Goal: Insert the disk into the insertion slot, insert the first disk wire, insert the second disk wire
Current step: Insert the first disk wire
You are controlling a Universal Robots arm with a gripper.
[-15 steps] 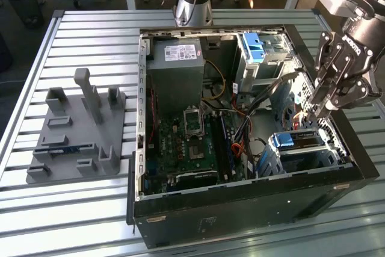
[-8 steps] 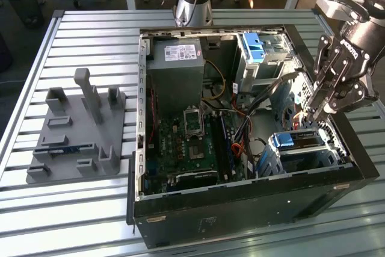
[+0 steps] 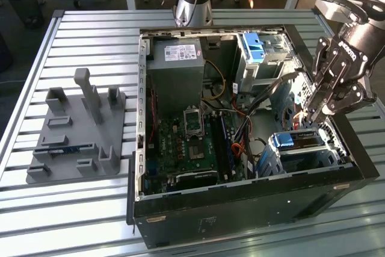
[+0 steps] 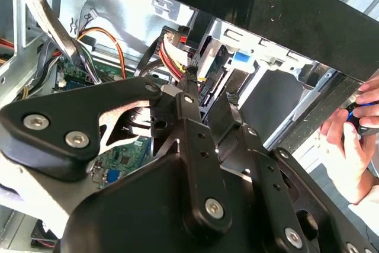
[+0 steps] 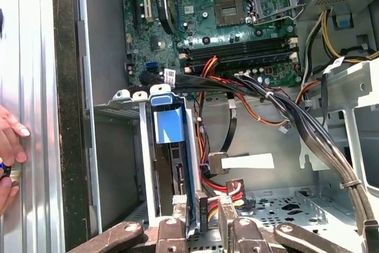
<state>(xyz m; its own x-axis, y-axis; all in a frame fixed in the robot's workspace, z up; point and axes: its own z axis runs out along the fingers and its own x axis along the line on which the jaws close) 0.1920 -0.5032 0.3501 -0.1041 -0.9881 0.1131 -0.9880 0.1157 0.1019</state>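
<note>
Disk (image 3: 298, 141) sits on edge in the insertion slot (image 3: 269, 162), in the near corner of the open PC case (image 3: 252, 209) at the exterior view's right. Its blue carrier tab (image 3: 281, 141) faces up. In the first wrist view you see the same: disk (image 5: 177, 179) between the silver bay walls (image 5: 144, 170), tab (image 5: 169, 124) at the open end.

Your pincer (image 3: 314, 115) hangs just over the far end of the disk, inside the case. In the first wrist view the pincer (image 5: 201, 220) is half open, and it stands around the black plug of a disk wire (image 5: 202, 204) right against the disk's edge. The plug is partly hidden by the fingers (image 5: 174, 220), but they don't grip it. In the second wrist view the pincer (image 4: 188, 87) points at the same spot, with a red-and-yellow wire bundle (image 4: 172, 51) just beyond the tips.

A black cable bundle (image 5: 296, 117) crosses over the motherboard (image 3: 192, 142) toward the slot.

A person's hand (image 4: 349, 140) is outside the case wall beside the slot, holding something small, blue and black (image 4: 361, 114). It also shows in the first wrist view (image 5: 9, 146), on the slatted worktop (image 3: 90, 22).

Grey fixture (image 3: 78, 136) sits on the worktop well to the left of the case.
</note>
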